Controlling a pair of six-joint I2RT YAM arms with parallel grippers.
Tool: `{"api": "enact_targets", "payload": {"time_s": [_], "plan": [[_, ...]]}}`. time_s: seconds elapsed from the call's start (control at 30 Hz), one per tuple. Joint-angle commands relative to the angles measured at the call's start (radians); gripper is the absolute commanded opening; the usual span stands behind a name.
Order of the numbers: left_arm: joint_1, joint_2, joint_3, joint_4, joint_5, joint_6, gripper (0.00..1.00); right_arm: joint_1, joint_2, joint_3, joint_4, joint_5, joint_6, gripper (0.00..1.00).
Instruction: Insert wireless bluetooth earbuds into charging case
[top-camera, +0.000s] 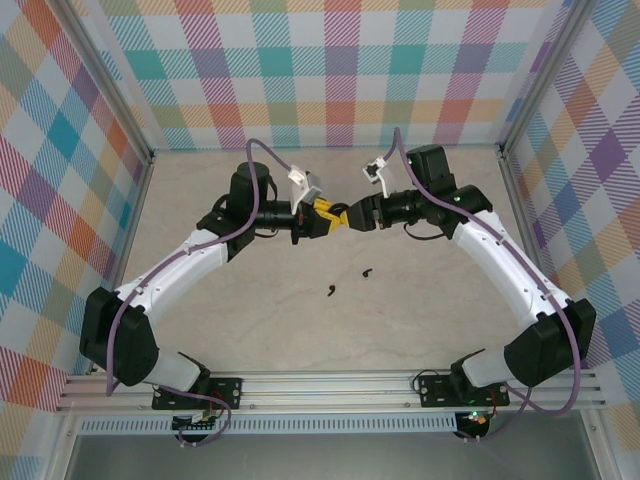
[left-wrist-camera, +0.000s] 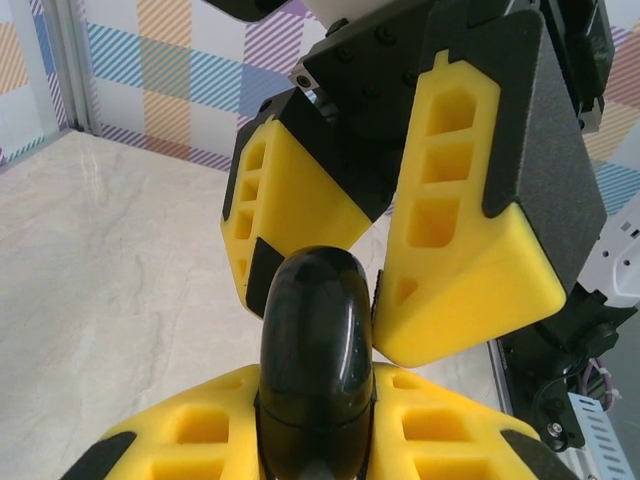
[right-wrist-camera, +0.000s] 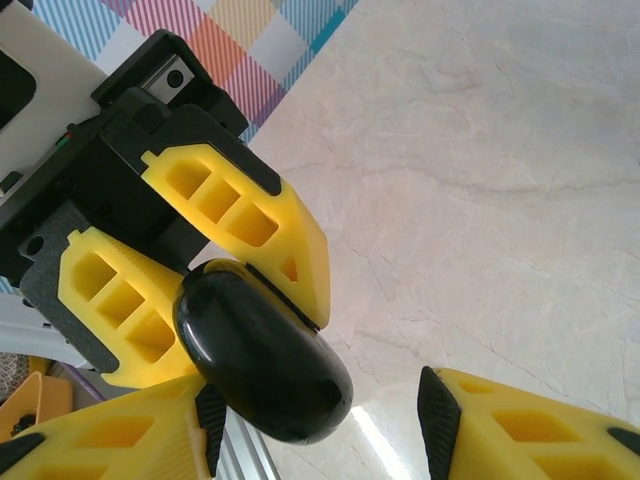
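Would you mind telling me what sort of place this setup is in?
Probably a lab robot test cell: checked backdrop walls, aluminium frame rails and a marble-look tabletop.

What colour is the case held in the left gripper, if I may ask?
Glossy black; the charging case shows best in the right wrist view.

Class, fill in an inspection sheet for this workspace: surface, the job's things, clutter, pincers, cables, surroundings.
surface: pale marbled tabletop.
job's things: two black earbuds lie loose on the tabletop; glossy black case is held above it.
clutter: nothing seen.
pincers: left pincer shut on the case; right pincer open, its fingers either side of the case's free end.
cables: purple cables, one along each arm.
surroundings: checked walls; metal frame.
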Motion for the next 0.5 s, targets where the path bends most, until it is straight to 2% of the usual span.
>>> {"api": "enact_targets", "payload": {"time_s": [0.0,0.17,0.47], "plan": [[-0.036,-0.034,0.003,-0.035,0.055,0.066,0.19,0.001,-0.027,0.027,0.019,0.063,0.004,0.56],[-0.041,-0.039,0.005,-0.062,0.065,0.099,0.19,0.001,-0.034,0.026,0.023,0.113,0.018,0.56],[-0.041,-0.043,0.002,-0.060,0.052,0.101,0.19,0.001,-0.041,0.033,0.014,0.125,0.022,0.57]]}}
